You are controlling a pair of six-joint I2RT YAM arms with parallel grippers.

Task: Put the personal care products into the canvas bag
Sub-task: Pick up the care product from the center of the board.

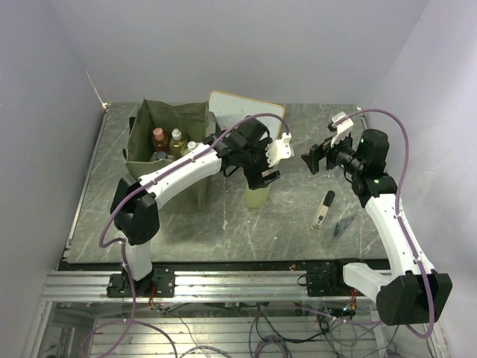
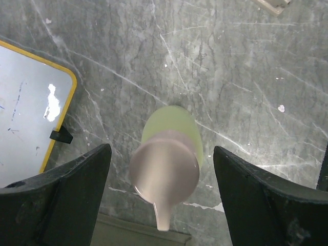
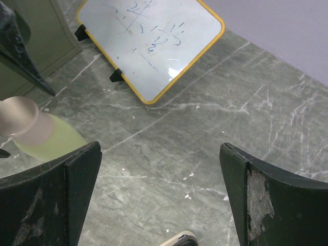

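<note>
1. Bottle position in the top view: the yellow-green pump bottle point(image 1: 257, 196) is standing upright on the bench point(image 1: 186, 224), just right of the canvas bag point(image 1: 141, 130), which is already holding several bottles point(image 1: 168, 142). The left gripper point(image 1: 265, 176) is hanging directly over it and is far nearer than the right gripper point(image 1: 317, 159). A cream black-capped bottle point(image 1: 323, 211) is lying flat on the right side of the bench.
2. Left wrist view: the yellow-green pump bottle point(image 2: 171, 133) is pointing its long axis straight up between the jaws of the left gripper point(image 2: 161, 151). The fingers point(image 2: 66, 195) are standing wide apart on either side of the pump head, touching nothing.
3. Right wrist view: the right gripper point(image 3: 160, 148) is gaping wide and holding nothing. The yellow-green pump bottle point(image 3: 48, 141) is sitting off to its left, and the whiteboard point(image 3: 154, 46) is lying farther back.
</note>
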